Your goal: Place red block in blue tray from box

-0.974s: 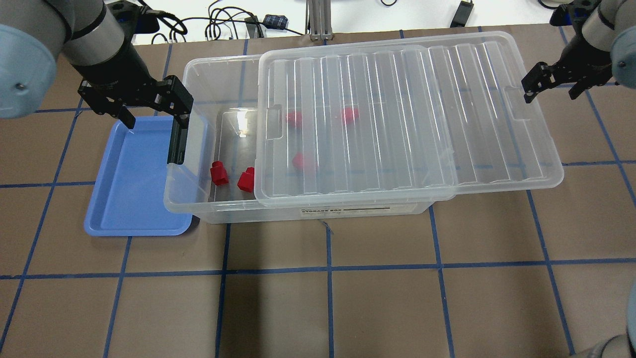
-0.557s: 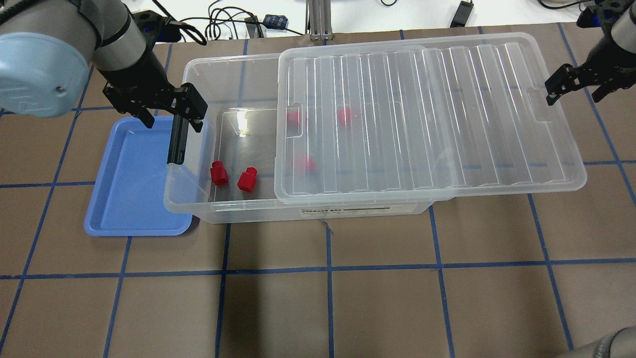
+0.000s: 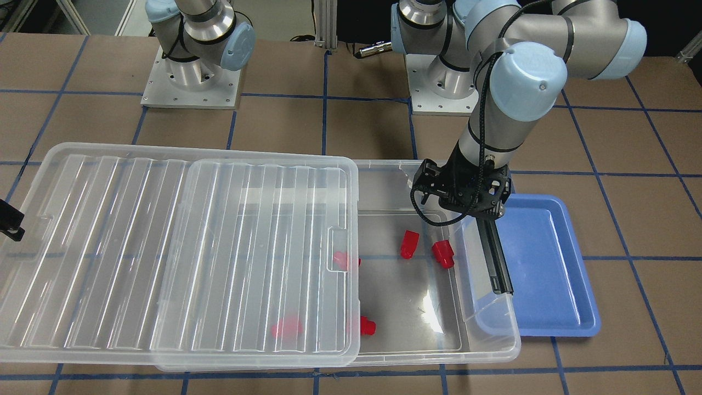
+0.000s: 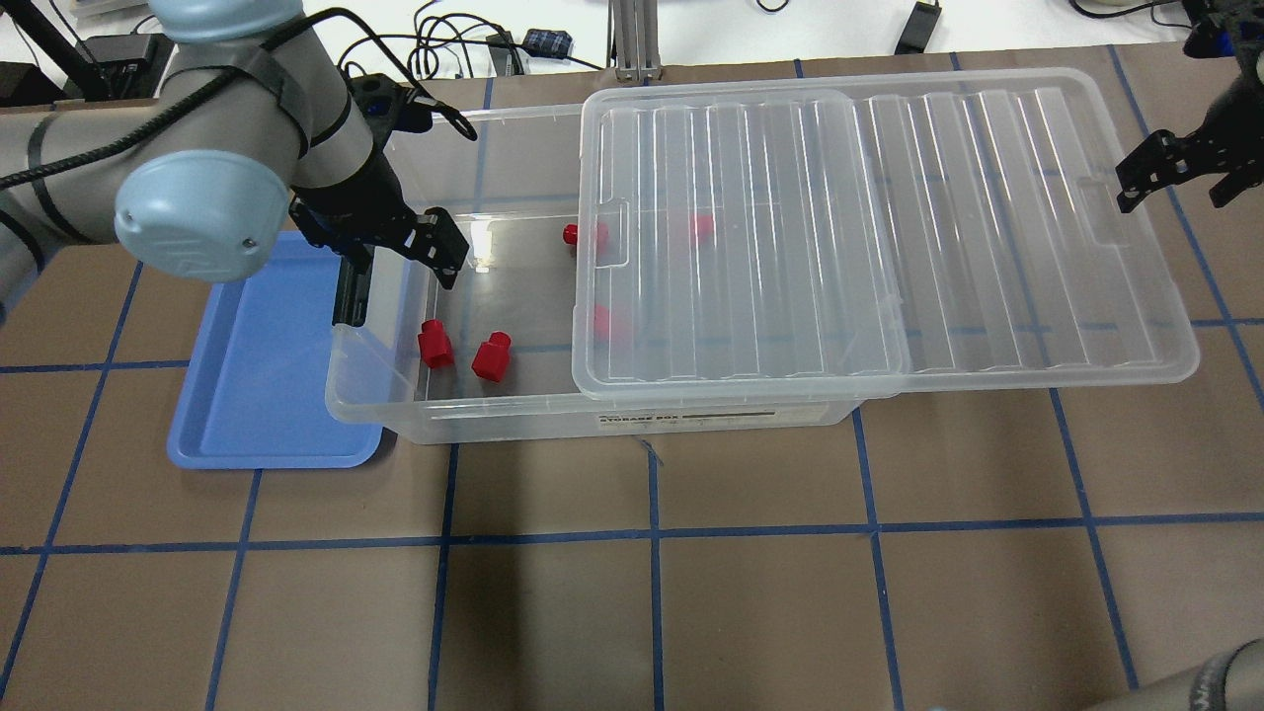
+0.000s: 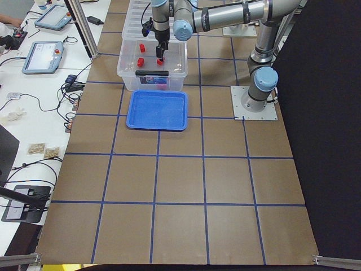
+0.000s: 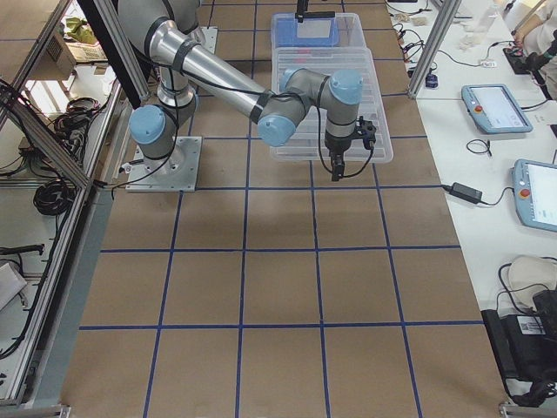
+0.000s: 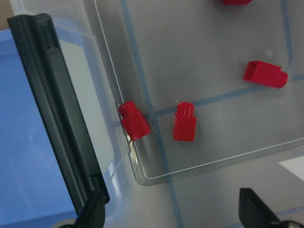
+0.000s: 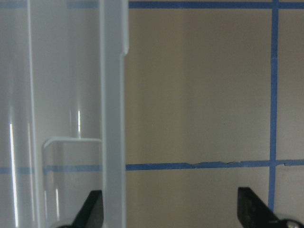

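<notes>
The blue tray (image 4: pixel 247 395) lies on the counter at the far left, touching the open end of the box (image 4: pixel 513 423) and holding nothing.

Over that end, just inside the black latch (image 4: pixel 348 288), the left pincer (image 4: pixel 400 259) hangs with its fingers spread and empty. This looks like the reach for a block, with no grasp made yet.

Two red blocks lie on the uncovered floor below it. The first red block (image 4: pixel 434 344) sits hard against the wall's bottom edge, skewed. The second red block (image 4: pixel 491 355) lies just beside it with bare floor all round. The second seems the better pick, since a finger can drop on each side without scraping the wall.

The approach calls for a straight descent, fingers turned to close across the flat boxy body rather than the round stub, and kept clear of the latch. The other blocks lie under or at the edge of the lid (image 4: pixel 889 227), which is slid off to the right.

At the lid's far end the right pincer (image 4: pixel 1177 190) is spread, holding nothing.
</notes>
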You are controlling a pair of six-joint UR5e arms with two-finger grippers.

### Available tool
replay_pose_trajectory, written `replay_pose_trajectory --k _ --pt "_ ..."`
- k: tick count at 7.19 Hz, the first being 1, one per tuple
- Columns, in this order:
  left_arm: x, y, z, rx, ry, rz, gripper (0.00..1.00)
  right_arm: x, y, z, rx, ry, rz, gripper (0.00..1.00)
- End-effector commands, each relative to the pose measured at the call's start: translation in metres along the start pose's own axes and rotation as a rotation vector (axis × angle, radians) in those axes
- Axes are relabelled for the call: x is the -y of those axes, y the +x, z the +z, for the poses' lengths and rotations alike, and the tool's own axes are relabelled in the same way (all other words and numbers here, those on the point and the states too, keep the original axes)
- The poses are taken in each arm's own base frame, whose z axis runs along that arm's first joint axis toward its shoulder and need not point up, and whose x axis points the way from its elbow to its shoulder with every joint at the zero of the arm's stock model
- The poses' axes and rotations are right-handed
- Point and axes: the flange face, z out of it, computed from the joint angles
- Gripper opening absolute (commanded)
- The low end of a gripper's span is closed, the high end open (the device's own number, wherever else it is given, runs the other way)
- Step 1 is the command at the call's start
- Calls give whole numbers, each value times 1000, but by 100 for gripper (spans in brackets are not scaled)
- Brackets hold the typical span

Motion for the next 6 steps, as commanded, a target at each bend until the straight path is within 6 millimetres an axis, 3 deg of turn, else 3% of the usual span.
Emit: replay_pose_trajectory --k 1,3,5,6 --pt "3 2 34 -9 -27 17 100 9 -6 -22 -14 35 -5 100" --pt "9 5 52 -13 -45 73 100 19 -51 -88 30 48 -44 100" --pt "11 8 73 -16 -51 81 100 -6 -120 -148 59 -1 -7 100" --pt "12 10 84 -16 -52 85 96 -18 -160 -165 56 9 42 100"
